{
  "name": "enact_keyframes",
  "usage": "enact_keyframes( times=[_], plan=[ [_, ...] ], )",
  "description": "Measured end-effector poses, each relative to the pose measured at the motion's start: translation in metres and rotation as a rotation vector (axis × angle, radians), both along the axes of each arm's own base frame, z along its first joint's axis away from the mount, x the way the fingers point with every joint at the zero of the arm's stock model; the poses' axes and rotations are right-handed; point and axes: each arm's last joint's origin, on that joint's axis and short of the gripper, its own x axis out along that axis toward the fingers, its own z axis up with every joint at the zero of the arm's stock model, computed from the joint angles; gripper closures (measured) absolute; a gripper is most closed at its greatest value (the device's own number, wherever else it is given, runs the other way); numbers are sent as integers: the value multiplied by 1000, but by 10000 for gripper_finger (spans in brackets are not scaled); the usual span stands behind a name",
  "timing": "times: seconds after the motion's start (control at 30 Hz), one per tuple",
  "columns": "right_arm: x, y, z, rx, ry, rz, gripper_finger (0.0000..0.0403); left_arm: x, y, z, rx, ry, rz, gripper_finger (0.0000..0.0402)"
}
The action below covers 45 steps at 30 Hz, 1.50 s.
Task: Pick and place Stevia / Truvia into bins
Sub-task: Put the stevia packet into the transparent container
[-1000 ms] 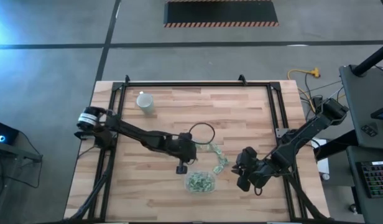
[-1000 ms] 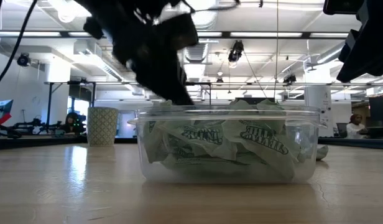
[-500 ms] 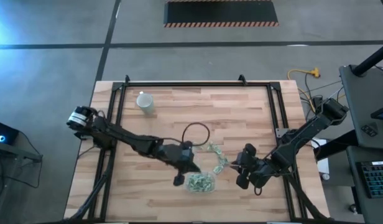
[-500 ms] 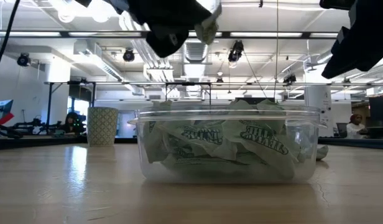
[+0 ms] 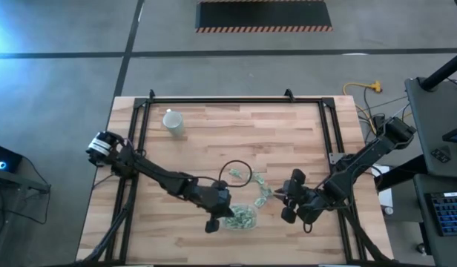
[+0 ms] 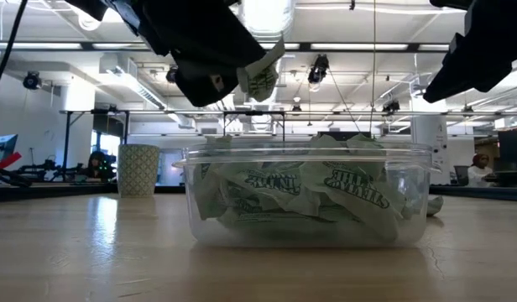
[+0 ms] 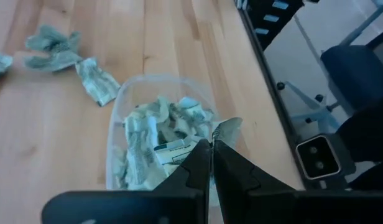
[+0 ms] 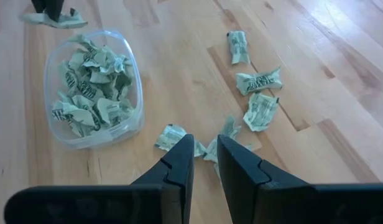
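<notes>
The clear bin [image 5: 240,217] sits near the front edge of the tabletop [image 5: 214,133], heaped with crumpled green-and-white sachets [image 8: 92,87]. The left gripper [image 7: 211,144] hovers above the bin, jaws clamped on one sachet [image 6: 260,77]. More loose sachets [image 8: 258,81] lie on the tabletop just beside the bin. The right gripper [image 8: 204,144] hangs above them, jaws slightly apart, holding nothing. A white cup [image 5: 173,121] stands well apart near the rear left.
</notes>
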Motion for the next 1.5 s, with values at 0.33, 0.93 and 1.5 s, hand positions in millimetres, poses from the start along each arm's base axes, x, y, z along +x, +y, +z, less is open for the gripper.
enact_keyframes(
  times=[0.33,0.93,1.5],
  plan=[
    [0,0,0,3,-1,-2,337,-2,0,-8,25,55,-2,330],
    [-4,-18,-23,66,23,-157,292,-4,1,-10,-94,144,97,243],
    [-13,-34,-61,191,-88,-215,223,-24,15,19,-18,129,267,243]
  ],
)
